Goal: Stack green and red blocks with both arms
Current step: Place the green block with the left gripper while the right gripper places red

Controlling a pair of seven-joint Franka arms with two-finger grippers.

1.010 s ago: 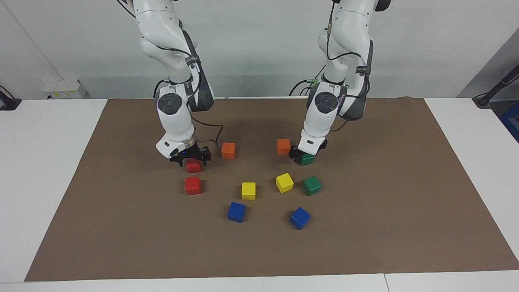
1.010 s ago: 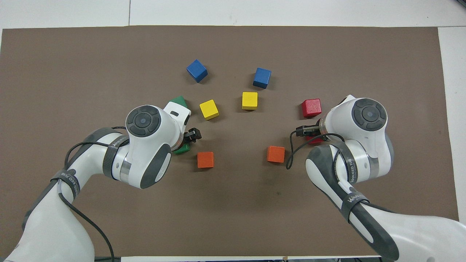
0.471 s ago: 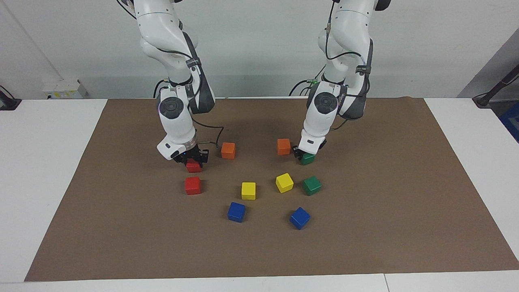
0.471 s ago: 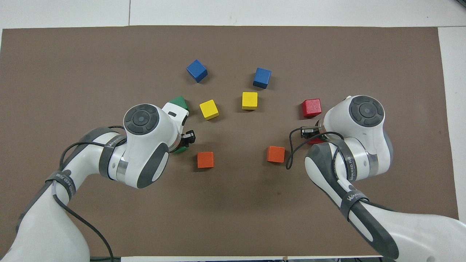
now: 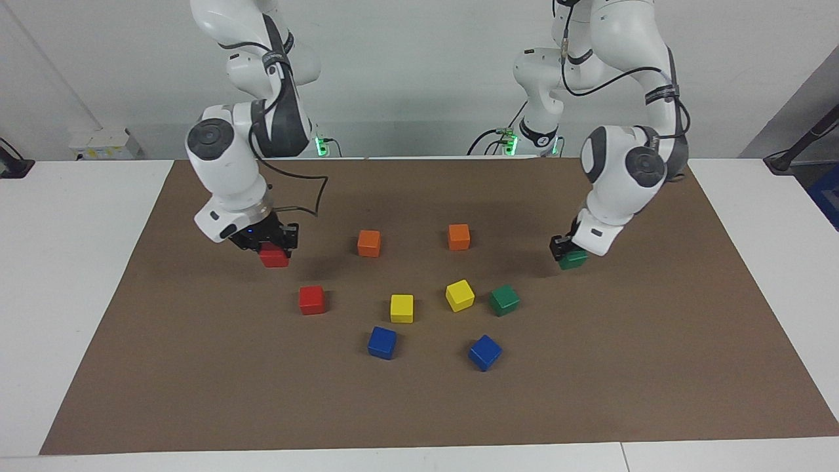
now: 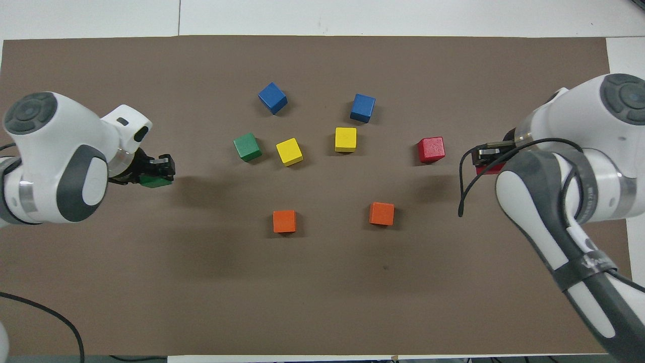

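A red block (image 5: 274, 257) is clamped in the closed right pincer (image 5: 265, 244), a green block (image 5: 573, 259) in the closed left pincer (image 5: 565, 252), both raised above the desk (image 5: 419, 406) for stacking; their mates (image 5: 312, 299) (image 5: 504, 299) rest around two and ten o'clock.

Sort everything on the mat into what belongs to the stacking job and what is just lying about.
Belongs to the job:
- red block held in the right gripper
- green block held in the left gripper
- loose red block
- loose green block

Lying about:
- orange blocks
- yellow blocks
- blue blocks
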